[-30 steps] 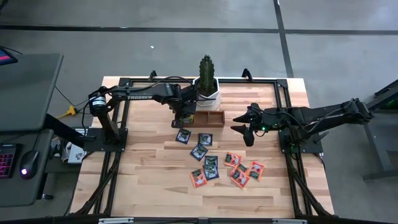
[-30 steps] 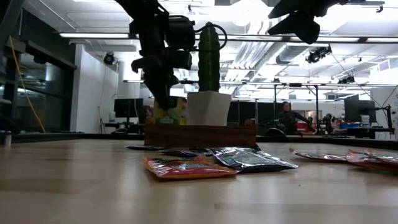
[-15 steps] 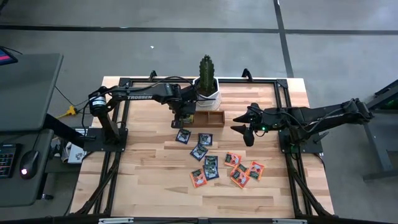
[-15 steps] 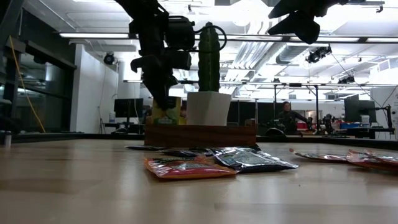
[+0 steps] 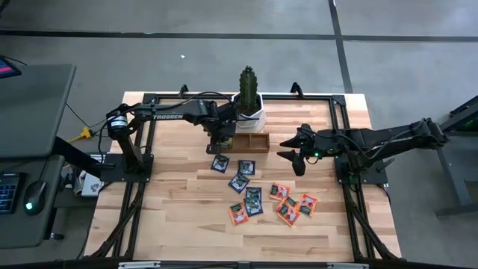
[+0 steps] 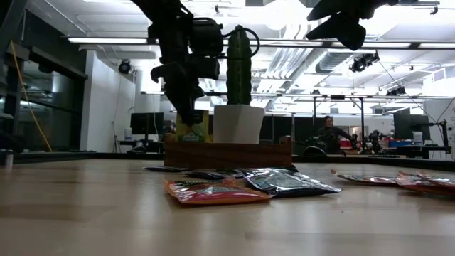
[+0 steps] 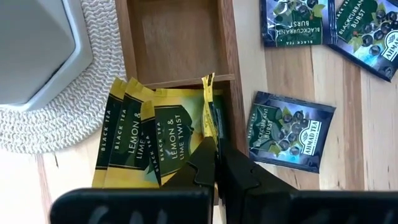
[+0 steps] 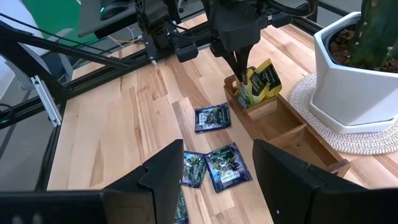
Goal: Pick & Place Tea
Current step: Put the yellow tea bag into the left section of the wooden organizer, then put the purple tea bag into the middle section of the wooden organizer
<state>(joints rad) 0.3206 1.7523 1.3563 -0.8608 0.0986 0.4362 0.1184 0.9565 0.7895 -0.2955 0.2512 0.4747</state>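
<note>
Yellow-green sachet [image 7: 208, 102] held still in end compartment of brown wooden tray [image 5: 250, 142] since earlier frame.
Pinched by closed left gripper [image 7: 216, 155]; right gripper [image 5: 291, 155] partly open, empty, beside tray; three more yellow-green sachets [image 7: 134, 134] inside.

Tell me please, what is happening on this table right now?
The left gripper is shut on a yellow sachet, holding it edge-up in the end compartment of the wooden tray, where other yellow sachets already stand. The right gripper hangs open above the table, holding nothing. Blue sachets and orange sachets lie loose on the table.
</note>
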